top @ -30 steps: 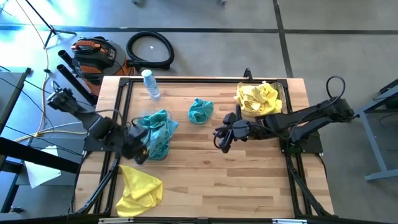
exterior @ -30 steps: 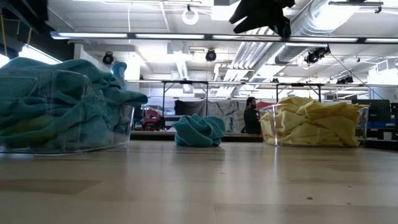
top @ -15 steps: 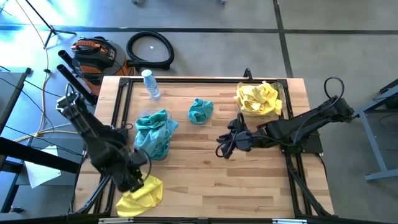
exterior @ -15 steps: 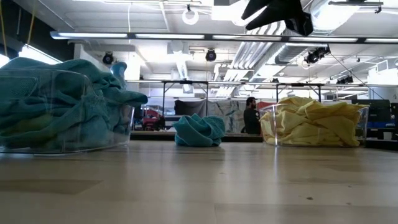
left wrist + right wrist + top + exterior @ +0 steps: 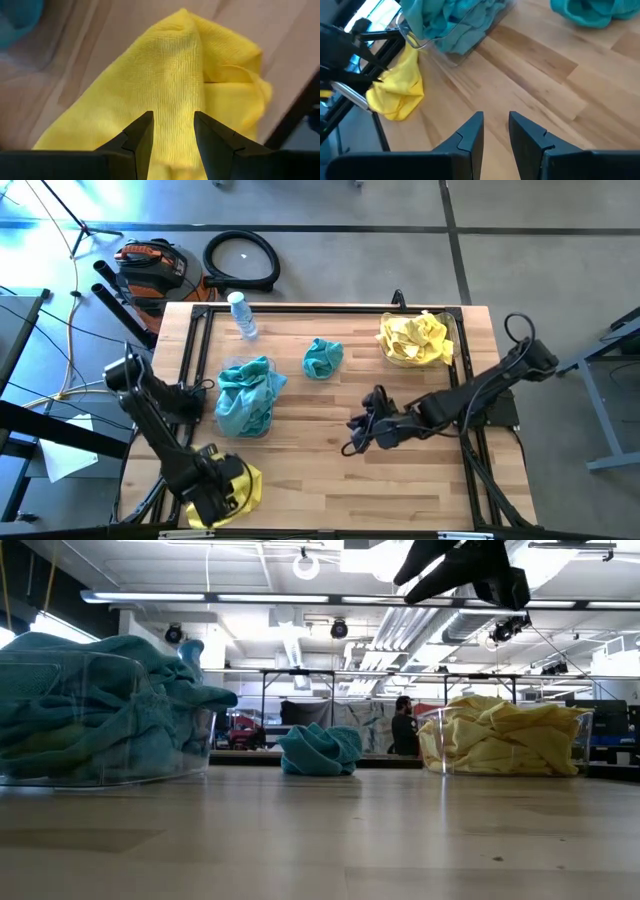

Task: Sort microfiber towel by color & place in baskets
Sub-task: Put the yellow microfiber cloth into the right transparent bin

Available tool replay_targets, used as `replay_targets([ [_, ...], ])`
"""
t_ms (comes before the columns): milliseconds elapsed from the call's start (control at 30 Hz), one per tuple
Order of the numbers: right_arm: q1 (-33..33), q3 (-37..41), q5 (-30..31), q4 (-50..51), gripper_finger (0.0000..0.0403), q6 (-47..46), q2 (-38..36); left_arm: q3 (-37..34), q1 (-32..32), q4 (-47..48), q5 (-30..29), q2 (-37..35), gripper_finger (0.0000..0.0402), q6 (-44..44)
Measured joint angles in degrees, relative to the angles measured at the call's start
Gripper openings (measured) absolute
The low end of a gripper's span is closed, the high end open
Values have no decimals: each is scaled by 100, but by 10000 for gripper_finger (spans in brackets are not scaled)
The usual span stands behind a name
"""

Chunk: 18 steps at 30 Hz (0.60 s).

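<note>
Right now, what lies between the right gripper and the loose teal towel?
Only bare tabletop between right gripper and loose teal towel, per the high view.

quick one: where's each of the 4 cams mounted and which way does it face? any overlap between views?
High: overhead, straight down on the table; both arms show, left tool over the loose yellow towel, right tool mid-table.
Low: tabletop height, level across to the teal basket, loose teal towel and yellow basket; one arm at top.
Left wrist: past its open fingers onto the yellow towel.
Right wrist: past its parted fingers over bare wood.
Shared: the right wrist also sees the yellow towel and teal basket.
</note>
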<state>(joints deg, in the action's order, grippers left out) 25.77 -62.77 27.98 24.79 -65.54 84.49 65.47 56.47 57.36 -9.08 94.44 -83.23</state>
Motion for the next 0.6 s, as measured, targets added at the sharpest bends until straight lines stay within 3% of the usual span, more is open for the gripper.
replay_targets([
  [467,525,-2,381,-579,84,-349,57,28,16,-400,133,1550,129,866],
  [600,609,-2,470,-581,84,-369,57,37,0,-527,167,1622,97,947],
])
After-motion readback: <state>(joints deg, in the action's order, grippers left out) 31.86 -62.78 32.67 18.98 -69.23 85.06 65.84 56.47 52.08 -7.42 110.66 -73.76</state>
